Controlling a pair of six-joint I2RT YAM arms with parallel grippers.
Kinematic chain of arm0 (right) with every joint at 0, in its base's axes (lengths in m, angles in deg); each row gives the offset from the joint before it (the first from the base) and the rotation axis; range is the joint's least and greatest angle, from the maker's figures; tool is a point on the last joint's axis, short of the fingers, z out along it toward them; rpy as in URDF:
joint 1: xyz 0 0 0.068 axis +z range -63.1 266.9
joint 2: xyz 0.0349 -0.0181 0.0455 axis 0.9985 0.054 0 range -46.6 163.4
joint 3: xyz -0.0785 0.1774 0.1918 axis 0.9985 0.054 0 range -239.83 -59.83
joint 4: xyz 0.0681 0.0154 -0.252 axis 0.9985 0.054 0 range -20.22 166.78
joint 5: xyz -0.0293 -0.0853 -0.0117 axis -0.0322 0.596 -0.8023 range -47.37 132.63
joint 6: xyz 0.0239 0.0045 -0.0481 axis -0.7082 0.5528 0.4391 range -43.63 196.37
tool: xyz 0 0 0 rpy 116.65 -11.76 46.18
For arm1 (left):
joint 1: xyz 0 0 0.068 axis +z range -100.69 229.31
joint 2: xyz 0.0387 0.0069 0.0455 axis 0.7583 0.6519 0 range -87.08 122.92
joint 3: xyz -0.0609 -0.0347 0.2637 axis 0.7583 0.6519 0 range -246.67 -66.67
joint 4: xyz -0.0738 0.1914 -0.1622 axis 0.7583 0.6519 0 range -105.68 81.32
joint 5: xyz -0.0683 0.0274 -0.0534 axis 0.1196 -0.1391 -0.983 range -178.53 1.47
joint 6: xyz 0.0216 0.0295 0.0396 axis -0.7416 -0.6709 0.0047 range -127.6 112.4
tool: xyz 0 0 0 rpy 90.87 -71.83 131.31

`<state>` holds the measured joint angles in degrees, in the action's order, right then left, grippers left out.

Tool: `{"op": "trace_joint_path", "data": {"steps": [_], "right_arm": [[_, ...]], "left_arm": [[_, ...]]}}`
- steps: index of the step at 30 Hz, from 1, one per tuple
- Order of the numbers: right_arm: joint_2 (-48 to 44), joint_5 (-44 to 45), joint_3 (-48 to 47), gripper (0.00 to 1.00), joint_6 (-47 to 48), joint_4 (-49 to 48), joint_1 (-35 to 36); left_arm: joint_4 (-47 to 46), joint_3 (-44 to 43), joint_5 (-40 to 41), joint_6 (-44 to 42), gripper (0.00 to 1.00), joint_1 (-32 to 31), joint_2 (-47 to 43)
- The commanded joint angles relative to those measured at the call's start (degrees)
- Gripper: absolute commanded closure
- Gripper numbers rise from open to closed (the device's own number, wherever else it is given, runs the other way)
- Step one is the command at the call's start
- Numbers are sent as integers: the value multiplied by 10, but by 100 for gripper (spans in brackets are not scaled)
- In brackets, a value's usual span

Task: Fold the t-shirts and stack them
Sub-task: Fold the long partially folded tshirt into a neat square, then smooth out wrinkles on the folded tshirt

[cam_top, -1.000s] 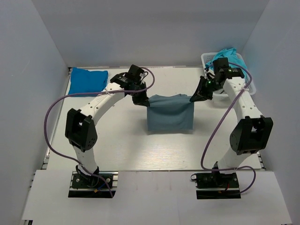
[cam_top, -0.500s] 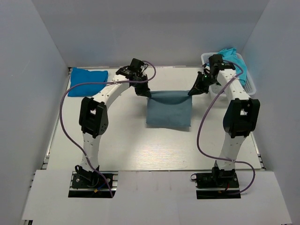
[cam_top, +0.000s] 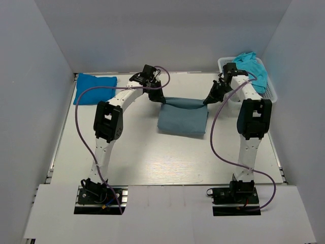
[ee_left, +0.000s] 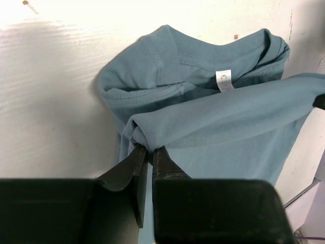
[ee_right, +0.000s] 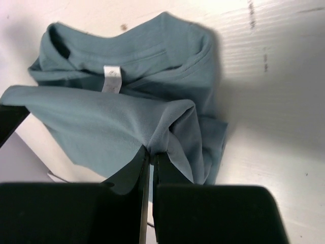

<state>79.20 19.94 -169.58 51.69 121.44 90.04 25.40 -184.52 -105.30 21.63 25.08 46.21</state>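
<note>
1. The grey-blue t-shirt (cam_top: 183,119) lies folded in the middle of the surface (cam_top: 152,157). Its far edge is lifted into a soft roll strung between the two arms.
2. Under that raised fold, the neckband (ee_left: 167,48) and a small white label (ee_left: 224,80) show. The collar end points away from the arm bases.
3. The left tool (ee_left: 147,151) is at the shirt's far left corner. Its jaws are narrow, with only a sliver between them, and a bunched tip of the grey-blue cloth is pinched there.
4. The right tool (ee_right: 151,152) is at the shirt's far right corner. Its jaws are pressed tight on a gathered pleat of the same cloth.
5. The near part of the shirt rests flat on the surface, while the pinched corners hang just above it.
6. Well off to the left of the grey-blue shirt, near the back wall, a bright blue t-shirt (cam_top: 94,87) lies folded flat.
7. To the right of the grey-blue shirt and farther back stands a white mesh basket (cam_top: 272,94). A turquoise t-shirt (cam_top: 251,65) is heaped in it and spills over the rim.
8. Both arms reach forward from the near edge, and their purple cables (cam_top: 76,117) loop beside them.
</note>
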Motion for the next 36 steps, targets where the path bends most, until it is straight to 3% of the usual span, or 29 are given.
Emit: {"op": "trace_joint_path", "data": {"steps": [1, 2, 3, 5, 6, 7, 8, 11, 15, 18, 21, 26, 30, 36], "right_arm": [[4, 40, -10, 100, -12, -26, -15], [2, 46, 1, 100, -21, -37, -14], [2, 49, 11, 100, -26, -46, -17], [-4, 48, 21, 93, -35, -53, -17], [-6, 54, 30, 72, -36, -62, -19], [-2, 59, 27, 51, -39, -61, -18], [1, 63, 11, 10, -33, -56, -19], [4, 70, -54, 10, -13, -29, -20], [-52, 64, -50, 10, -4, -48, -13], [-124, 8, 51, 10, -9, -139, -7], [-166, -49, 137, 10, -12, -175, 8], [-144, -74, 144, 10, -8, -230, 34], [-82, -51, 133, 10, -38, -251, 38], [-35, 12, 130, 10, -55, -264, 35]], "left_arm": [[-22, -29, -7, -15, 81, 9, -3], [-28, -37, -12, -15, 79, 9, 4], [-28, -37, -12, -15, 66, 9, 4], [-28, -54, -12, -15, 24, 9, 9], [-28, -54, -12, -21, 0, 9, 9], [-28, -54, -12, -21, 0, 9, 3], [-28, -59, -5, -21, 0, 9, -7], [-8, -85, 17, -40, 0, 9, -32], [-11, -71, 43, -51, 0, -7, -80], [-66, 10, -27, -44, 0, -13, -120], [-88, 18, -51, -37, 0, -23, -110], [-123, 4, -66, -31, 0, -41, -47], [-123, -40, -45, -25, 0, -41, 12], [-134, -34, -22, -19, 0, -41, 65]]}}
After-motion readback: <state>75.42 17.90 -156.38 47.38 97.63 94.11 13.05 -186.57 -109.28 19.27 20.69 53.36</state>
